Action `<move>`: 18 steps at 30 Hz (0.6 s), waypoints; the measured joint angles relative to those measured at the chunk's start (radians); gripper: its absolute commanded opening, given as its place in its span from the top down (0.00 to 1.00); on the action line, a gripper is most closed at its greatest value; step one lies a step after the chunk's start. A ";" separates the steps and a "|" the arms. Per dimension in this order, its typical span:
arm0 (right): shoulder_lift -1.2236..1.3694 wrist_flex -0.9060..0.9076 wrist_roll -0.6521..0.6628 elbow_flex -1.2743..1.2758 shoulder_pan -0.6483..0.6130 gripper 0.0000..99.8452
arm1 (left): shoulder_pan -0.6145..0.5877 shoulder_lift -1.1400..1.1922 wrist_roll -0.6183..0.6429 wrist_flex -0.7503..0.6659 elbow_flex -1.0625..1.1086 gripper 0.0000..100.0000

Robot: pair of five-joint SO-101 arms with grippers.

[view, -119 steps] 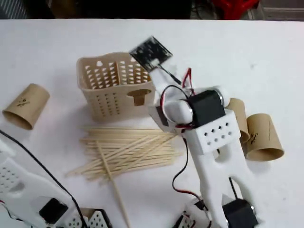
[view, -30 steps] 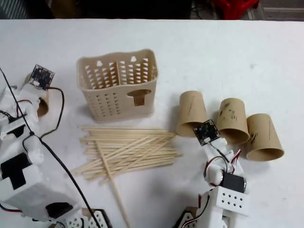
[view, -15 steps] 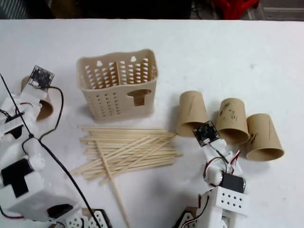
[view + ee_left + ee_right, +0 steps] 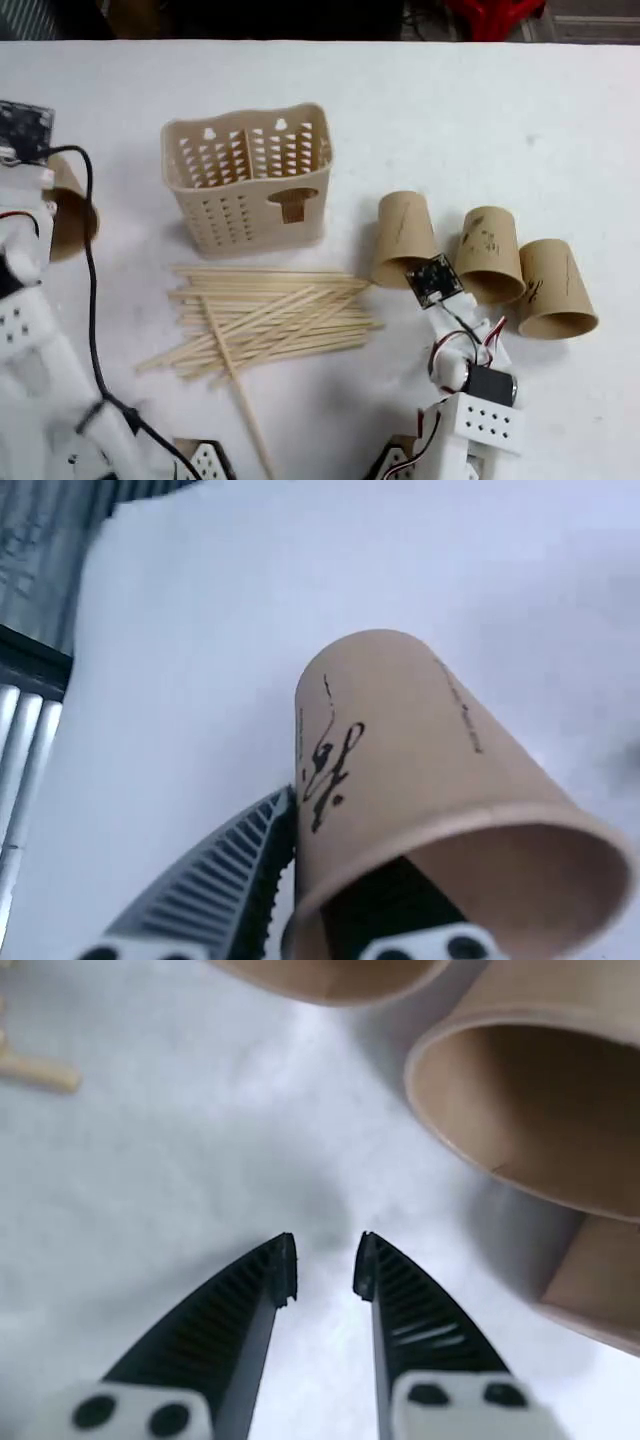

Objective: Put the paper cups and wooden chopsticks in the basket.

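The cup (image 4: pixel 400 780) is at the left side of the table (image 4: pixel 480 120), well apart from the basket (image 4: pixel 245 215). The left pincer (image 4: pixel 335 850) grips it by the wall at its mouth, with one jaw inside the cup and one outside.

The grip is on thin paper near the rim only. If the pincer squeezes too hard, the rim may bend. If it squeezes too little, the cup may slip out on the way over. The cup may also bump the basket's rim or its inner wall and tip out.

The cup is tilted, not standing up. Its long line runs away from the arm: the open mouth faces back at the arm and the closed bottom points away. I cannot tell if it touches the table.

The chopsticks (image 4: pixel 270 315) lie in a loose heap just in front of the basket. Three more cups (image 4: pixel 488 250) lie on their sides to the right. The right pincer (image 4: pixel 322 1260) hangs near them, its jaws a little apart, holding nothing.
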 measured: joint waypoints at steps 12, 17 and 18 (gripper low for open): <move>0.000 0.000 0.000 0.002 0.000 0.98 | 0.460 -0.106 0.374 0.546 -0.644 0.98; 0.000 0.000 0.000 0.002 0.000 0.98 | 0.686 -0.006 0.540 0.557 -0.755 0.98; 0.000 0.000 0.000 0.002 0.000 0.98 | 0.726 0.038 0.577 0.557 -0.775 0.98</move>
